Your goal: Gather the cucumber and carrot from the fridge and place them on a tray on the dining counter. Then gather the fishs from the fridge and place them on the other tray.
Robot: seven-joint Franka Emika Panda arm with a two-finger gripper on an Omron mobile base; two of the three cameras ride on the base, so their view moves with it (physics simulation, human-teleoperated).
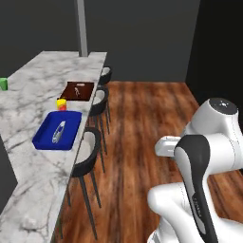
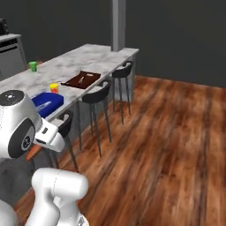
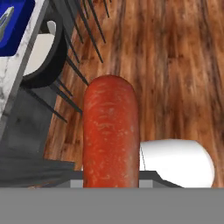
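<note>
Left base view: lying on counter, blue tray holding silver fish, brown tray farther.
Right base view: sitting left on counter, blue tray; stools lining right edge.
Hand view: pincer pinching red-orange carrot, hanging over wood floor, right of counter.

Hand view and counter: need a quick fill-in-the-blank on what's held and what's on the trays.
1. The gripper is shut on a long ___ object.
2. The blue tray on the dining counter holds one ___ fish.
3. The farther tray is coloured ___.
4. Three black ___ stand along the counter's edge.

Missing words: red-orange; silver-grey; brown; stools.
</note>
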